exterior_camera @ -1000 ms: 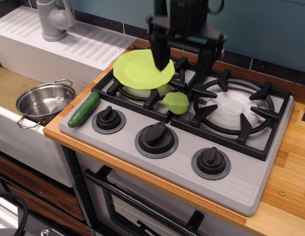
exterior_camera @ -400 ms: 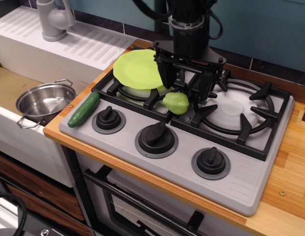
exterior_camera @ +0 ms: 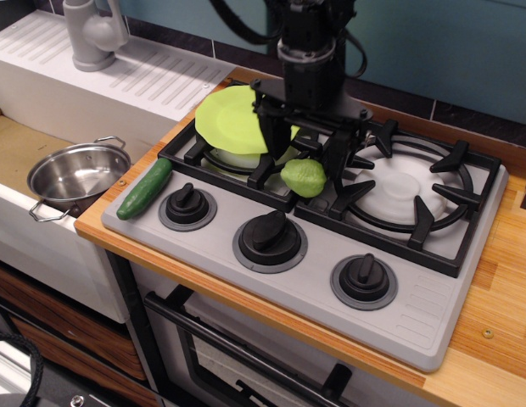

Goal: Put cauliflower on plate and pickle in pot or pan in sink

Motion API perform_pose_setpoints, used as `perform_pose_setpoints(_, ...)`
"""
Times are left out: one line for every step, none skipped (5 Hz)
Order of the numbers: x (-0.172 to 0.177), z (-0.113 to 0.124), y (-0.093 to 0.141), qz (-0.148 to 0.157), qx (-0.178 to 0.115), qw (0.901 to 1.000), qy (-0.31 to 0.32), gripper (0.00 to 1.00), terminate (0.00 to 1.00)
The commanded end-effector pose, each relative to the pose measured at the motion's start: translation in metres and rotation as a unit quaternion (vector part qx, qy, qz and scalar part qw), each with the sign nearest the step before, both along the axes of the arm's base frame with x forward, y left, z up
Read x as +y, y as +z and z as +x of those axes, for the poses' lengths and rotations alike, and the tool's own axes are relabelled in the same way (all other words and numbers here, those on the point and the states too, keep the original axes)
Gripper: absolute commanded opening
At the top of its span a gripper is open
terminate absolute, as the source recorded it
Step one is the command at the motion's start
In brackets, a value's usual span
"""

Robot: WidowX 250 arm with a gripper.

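The light green cauliflower [exterior_camera: 304,177] lies on the stove grate between the two burners. The lime-green plate [exterior_camera: 229,120] rests on the back left burner, just left of it. My gripper [exterior_camera: 303,153] is open, its two black fingers [exterior_camera: 271,141] spread just above and behind the cauliflower, one over the plate's right edge. It holds nothing. The dark green pickle [exterior_camera: 145,188] lies at the stove's front left corner. The steel pot [exterior_camera: 76,175] stands in the sink [exterior_camera: 15,149] to the left.
A grey tap [exterior_camera: 93,32] stands on the ribbed draining board [exterior_camera: 153,78] behind the sink. Three black knobs [exterior_camera: 270,237] line the stove front. The right burner [exterior_camera: 407,191] has black grates. A wooden counter [exterior_camera: 500,288] runs along the right.
My gripper has come down from above the plate and shifted slightly left, so its open fingers now stand close over the cauliflower. The objects have not moved.
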State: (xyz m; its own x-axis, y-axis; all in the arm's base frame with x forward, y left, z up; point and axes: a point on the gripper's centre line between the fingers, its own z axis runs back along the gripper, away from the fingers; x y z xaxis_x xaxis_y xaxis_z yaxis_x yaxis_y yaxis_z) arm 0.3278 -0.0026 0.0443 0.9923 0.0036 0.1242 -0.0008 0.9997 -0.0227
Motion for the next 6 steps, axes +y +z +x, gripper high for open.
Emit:
perform_pose_setpoints(0.0,-0.008,0.006,0.002,-0.038,0.9992,0.011,1.0,0.0)
perform_pose_setpoints(-0.007,-0.011,-0.002,0.0,-0.039,0.9991,0.019,0.0,0.0)
perform_pose_setpoints(-0.007,-0.008,-0.001,0.0,-0.04,0.9991,0.014,0.0,0.0)
perform_pose_setpoints(-0.006,-0.003,0.007,0.002,-0.043,0.9991,0.001,0.0,0.0)
perform_pose_setpoints(-0.002,-0.003,0.032,0.014,-0.031,0.9994,-0.006,0.0,0.0)
perform_pose_setpoints(0.006,0.0,0.067,0.03,-0.009,0.9994,-0.013,0.0,0.0)
